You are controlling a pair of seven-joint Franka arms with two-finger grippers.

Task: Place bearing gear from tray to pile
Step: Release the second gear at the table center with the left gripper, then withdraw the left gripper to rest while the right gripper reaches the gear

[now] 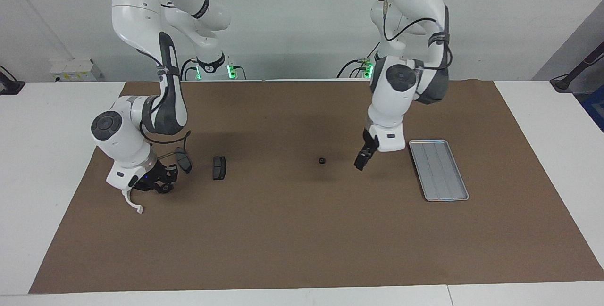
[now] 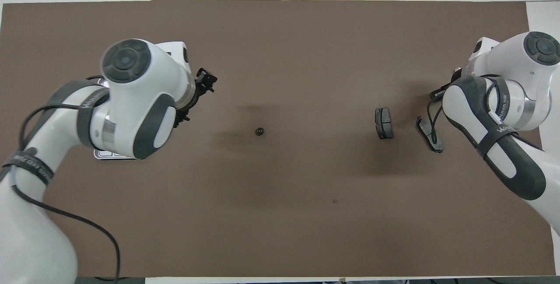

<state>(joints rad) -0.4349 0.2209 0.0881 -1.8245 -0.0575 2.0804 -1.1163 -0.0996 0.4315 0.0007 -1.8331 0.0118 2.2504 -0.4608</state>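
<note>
The little dark gear (image 1: 322,161) sits alone on the brown mat (image 1: 302,240) covering the surface, about midway between the tray (image 1: 460,196) and the two brake pads (image 1: 219,168). The left hand (image 1: 362,161) hangs in the air between gear and tray, spread wide and carrying nothing. The right hand (image 1: 158,181) is low at its own end, just beside the white bracket (image 1: 132,203) and the nearer pad (image 1: 183,160); I cannot tell its grip.

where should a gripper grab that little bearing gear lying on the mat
Grip the bearing gear across its outer rim, coming straight down from above. It looks like a small dark ring lying flat and alone on the brown mat, so probably only its sides offer a hold.
</note>
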